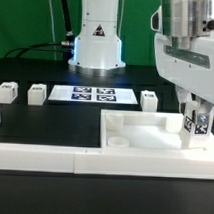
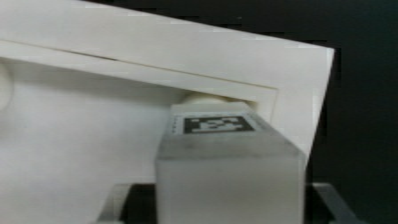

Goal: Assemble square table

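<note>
Wrist view: end effector (image 2: 222, 195) gripping a leg (image 2: 221, 160) upright at a corner of the slab (image 2: 160, 70).
Jaws are partly closed around it, likely to seat it in that corner; beyond, three spare legs (image 1: 5, 90) (image 1: 36, 92) (image 1: 149, 98) sit on the tabletop (image 1: 35, 117), flanking the marker board (image 1: 93, 94).

Crowded at the table (image 1: 49, 128) corner, near edge, the exterior view's right: the square table slab (image 1: 134, 134) lies there right by the border wall (image 1: 43, 158), and the gripper (image 1: 199, 116), clamped on the held leg (image 1: 200, 125), hangs over the slab's corner. In the wrist view the held leg (image 2: 217, 125) is close to the slab (image 2: 125, 70) rim, with little side room. The wall blocks the whole near edge. The robot base (image 1: 97, 45) blocks mid far edge. The marker board (image 1: 93, 94) is flat, passable above. Low obstacles: the far-left leg (image 1: 5, 90), the next leg (image 1: 36, 92), and the right leg (image 1: 148, 98) just behind the slab. Bare table is open between board and wall, on the exterior view's left of the slab.
</note>
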{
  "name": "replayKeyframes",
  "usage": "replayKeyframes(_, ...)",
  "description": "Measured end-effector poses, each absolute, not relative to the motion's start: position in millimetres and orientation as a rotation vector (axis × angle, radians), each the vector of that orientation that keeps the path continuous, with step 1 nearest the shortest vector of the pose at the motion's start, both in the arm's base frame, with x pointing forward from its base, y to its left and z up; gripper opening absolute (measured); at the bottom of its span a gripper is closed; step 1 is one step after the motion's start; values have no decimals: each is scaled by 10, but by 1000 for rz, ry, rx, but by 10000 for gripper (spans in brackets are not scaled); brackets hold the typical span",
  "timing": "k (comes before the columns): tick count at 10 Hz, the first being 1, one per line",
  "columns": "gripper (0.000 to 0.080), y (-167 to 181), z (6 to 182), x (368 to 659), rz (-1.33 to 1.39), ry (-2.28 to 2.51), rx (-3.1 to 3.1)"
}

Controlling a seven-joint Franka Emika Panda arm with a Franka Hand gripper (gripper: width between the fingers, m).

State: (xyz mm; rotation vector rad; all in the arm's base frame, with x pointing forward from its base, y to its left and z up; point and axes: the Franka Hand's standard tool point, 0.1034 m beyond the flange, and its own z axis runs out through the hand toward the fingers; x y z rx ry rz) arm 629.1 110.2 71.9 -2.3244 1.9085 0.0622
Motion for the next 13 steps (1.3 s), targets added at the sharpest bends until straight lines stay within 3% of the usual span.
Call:
replayKeyframes(1, 302, 1102, 722, 6306, 43, 1842, -2375)
replayKeyframes(3, 611, 1179, 722, 6383, -64, 1297, -2691)
replayKeyframes(4, 637, 1224, 730, 6397, -81, 1023, -2808)
replayKeyframes(6, 647, 1198, 728, 6401, -103, 801, -2890)
replayKeyframes(11, 649, 1168, 768, 6360, -173, -350, -3052)
replayKeyframes(13, 649, 1151, 757, 6348, -163, -437, -3046)
